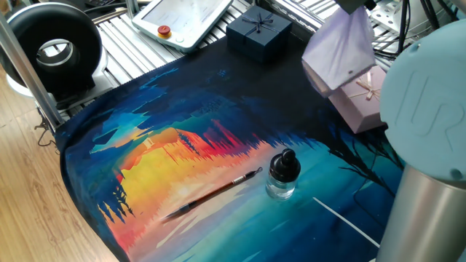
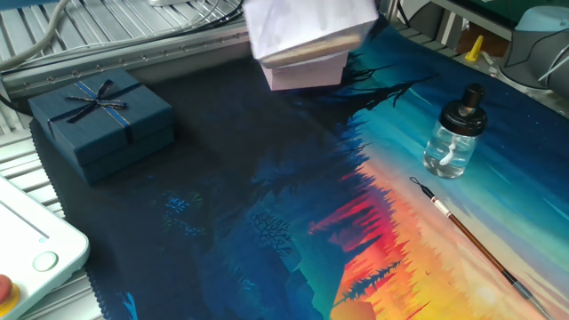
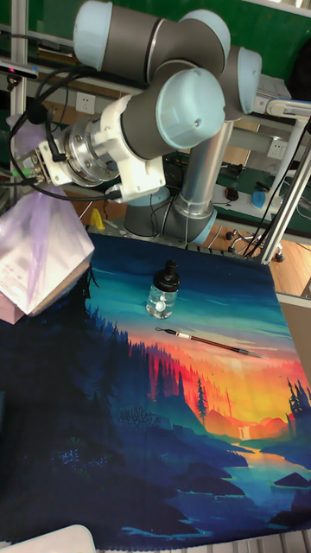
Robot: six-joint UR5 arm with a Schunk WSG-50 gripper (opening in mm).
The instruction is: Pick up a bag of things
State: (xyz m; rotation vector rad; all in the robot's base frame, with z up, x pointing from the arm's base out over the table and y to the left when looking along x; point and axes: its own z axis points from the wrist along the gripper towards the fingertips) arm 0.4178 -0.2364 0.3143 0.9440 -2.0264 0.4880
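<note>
The bag of things [image 1: 341, 51] hangs in the air, clear of the painted cloth [image 1: 218, 145], close to the pink gift box [image 1: 360, 102], its knotted top pinched in the gripper [image 3: 26, 151], whose fingers are mostly hidden by the plastic. On the cloth sit a navy gift box [image 2: 100, 120], a glass bottle [image 2: 455, 133] and, near it, a paintbrush [image 2: 471, 240]

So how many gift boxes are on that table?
2. A dark navy gift box with a ribbon sits on the black end of the cloth. A pink gift box lies close to the hanging bag, partly hidden by it. None other shows.
</note>
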